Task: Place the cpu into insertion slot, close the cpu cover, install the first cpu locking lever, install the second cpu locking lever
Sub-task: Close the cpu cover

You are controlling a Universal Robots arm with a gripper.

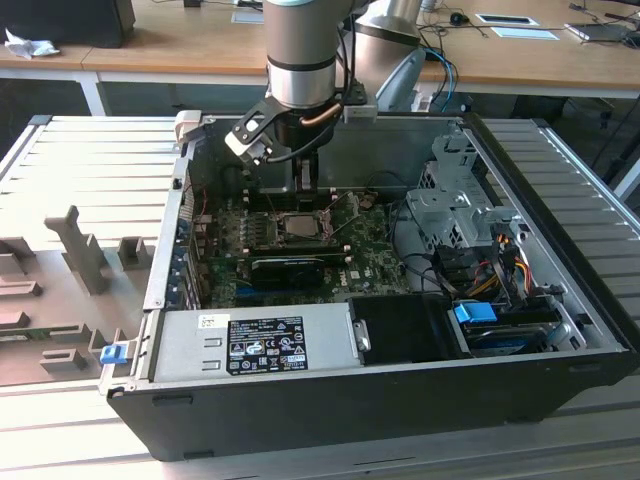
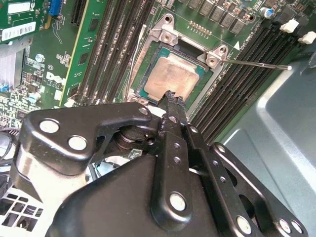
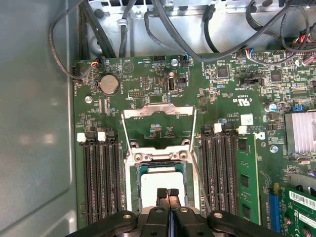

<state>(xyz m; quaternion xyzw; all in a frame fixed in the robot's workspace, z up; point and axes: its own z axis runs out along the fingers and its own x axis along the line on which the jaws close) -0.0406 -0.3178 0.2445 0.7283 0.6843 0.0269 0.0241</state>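
Robot fingers, pressed together, are hanging over the cpu, which is sitting in the slot; cover is standing open.

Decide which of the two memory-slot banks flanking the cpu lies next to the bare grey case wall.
The bank on the same side of the cpu as the coin battery; the other bank has green circuit board beyond it instead.

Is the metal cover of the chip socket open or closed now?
Open. The cover stands tipped back from the socket, and the chip lies bare inside it.
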